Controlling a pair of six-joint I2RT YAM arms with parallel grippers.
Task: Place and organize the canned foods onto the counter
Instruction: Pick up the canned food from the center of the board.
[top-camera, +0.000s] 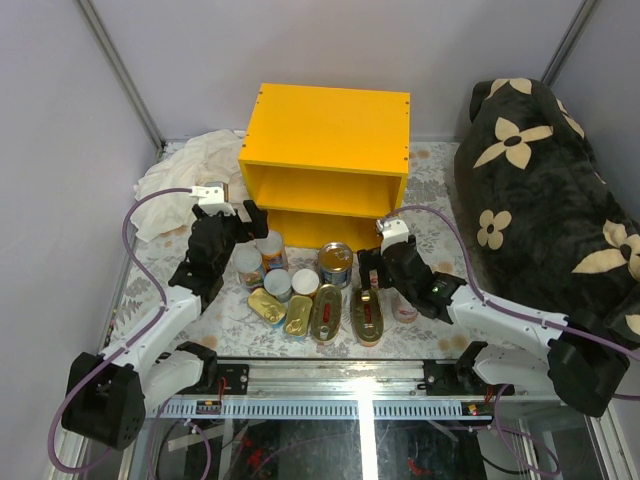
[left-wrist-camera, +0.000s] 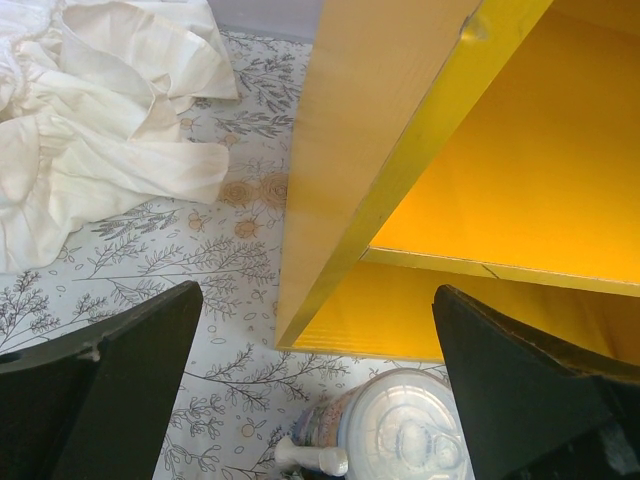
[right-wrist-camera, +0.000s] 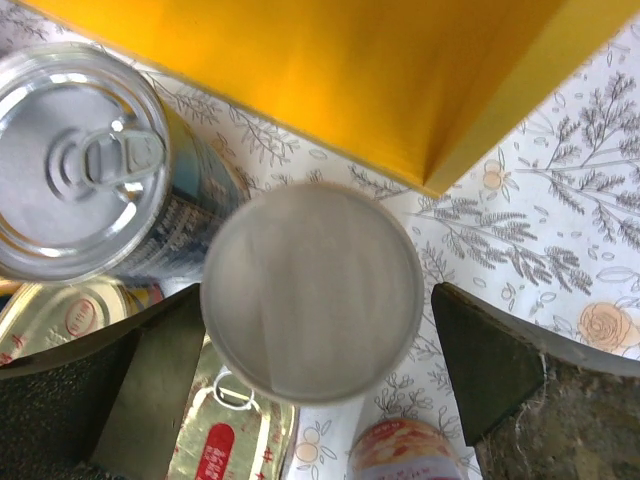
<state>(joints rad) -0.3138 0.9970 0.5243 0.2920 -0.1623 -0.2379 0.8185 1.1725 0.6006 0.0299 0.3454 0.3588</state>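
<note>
The canned foods stand on the floral floor in front of the yellow counter (top-camera: 330, 125). They include white-lidded cylinders (top-camera: 270, 245), a blue-labelled steel can (top-camera: 336, 262) and flat gold tins (top-camera: 325, 310). My right gripper (top-camera: 372, 262) is open. In the right wrist view a blurred white-lidded can (right-wrist-camera: 312, 290) sits between its fingers (right-wrist-camera: 480, 370), about as close to the left finger as to the right one. The steel can (right-wrist-camera: 80, 160) is to its left. My left gripper (left-wrist-camera: 318, 295) is open by the counter's lower left corner (left-wrist-camera: 340, 150), above a white-lidded can (left-wrist-camera: 405, 435) and holding nothing.
A crumpled white cloth (top-camera: 185, 175) lies left of the counter. A black bag with cream flowers (top-camera: 545, 200) fills the right side. A peach-labelled can (right-wrist-camera: 405, 455) and a gold tin (right-wrist-camera: 230, 440) lie right under the right gripper. Grey walls close the back.
</note>
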